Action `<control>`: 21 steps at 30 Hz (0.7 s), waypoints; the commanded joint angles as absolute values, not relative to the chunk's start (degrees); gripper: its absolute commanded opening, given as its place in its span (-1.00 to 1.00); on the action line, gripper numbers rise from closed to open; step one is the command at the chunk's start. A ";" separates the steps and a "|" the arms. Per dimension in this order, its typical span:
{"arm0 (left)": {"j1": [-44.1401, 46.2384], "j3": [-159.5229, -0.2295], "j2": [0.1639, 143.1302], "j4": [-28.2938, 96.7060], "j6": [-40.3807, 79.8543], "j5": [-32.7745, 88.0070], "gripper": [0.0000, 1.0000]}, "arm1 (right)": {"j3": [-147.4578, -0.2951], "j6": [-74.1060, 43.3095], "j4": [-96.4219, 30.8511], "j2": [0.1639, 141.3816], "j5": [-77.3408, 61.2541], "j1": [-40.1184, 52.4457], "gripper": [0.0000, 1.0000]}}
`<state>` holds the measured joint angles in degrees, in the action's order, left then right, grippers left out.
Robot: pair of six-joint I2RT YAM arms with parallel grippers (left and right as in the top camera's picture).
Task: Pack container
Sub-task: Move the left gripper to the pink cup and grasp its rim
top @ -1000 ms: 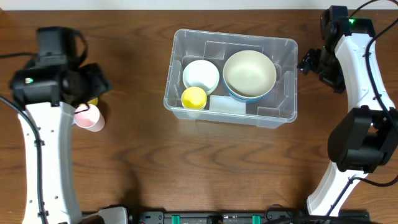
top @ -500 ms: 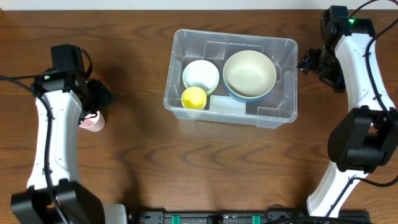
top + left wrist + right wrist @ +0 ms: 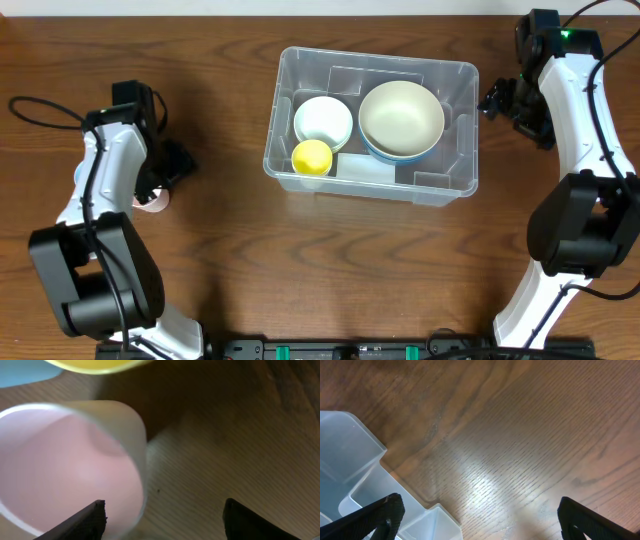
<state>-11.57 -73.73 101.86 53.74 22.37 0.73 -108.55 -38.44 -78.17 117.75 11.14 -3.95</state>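
The clear rectangular container (image 3: 455, 80) stands mid-table. It holds a white bowl (image 3: 323, 120), a cream bowl nested in a blue one (image 3: 401, 118) and a yellow cup (image 3: 312, 157). My left gripper (image 3: 165, 522) is open low over a pink cup (image 3: 65, 465) that stands upright at the left. One finger (image 3: 90, 519) shows in front of the cup's mouth and the other (image 3: 247, 522) stands over bare wood, so the cup's wall is between them. From overhead only an edge of the pink cup (image 3: 152, 201) shows under the arm. My right gripper (image 3: 480, 525) is open and empty beside the container's right corner (image 3: 355, 470).
Just beyond the pink cup lie a yellow object (image 3: 95, 364) and a blue one (image 3: 22, 371), both cut off at the top of the left wrist view. Bare wooden table (image 3: 330, 260) runs in front of the container. A cable (image 3: 45, 105) loops at the far left.
The left arm has come down and swung in over the pink cup, which it now mostly hides from overhead. The right arm and the container's contents have not moved.
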 commanded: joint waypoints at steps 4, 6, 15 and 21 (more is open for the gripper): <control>-11.84 -73.38 102.26 53.45 21.23 2.22 0.01 | -108.49 -39.38 -78.15 117.56 11.55 -3.79 0.98; -11.84 -73.38 102.26 53.47 21.23 2.37 -0.39 | -108.49 -39.38 -78.15 117.56 11.55 -3.79 0.98; -11.84 -73.38 102.24 53.65 21.26 2.39 -0.88 | -108.49 -39.38 -78.15 117.56 11.55 -3.79 0.98; -11.84 -73.38 102.24 53.67 21.04 2.35 -0.86 | -108.49 -39.38 -78.15 117.56 11.55 -3.79 0.98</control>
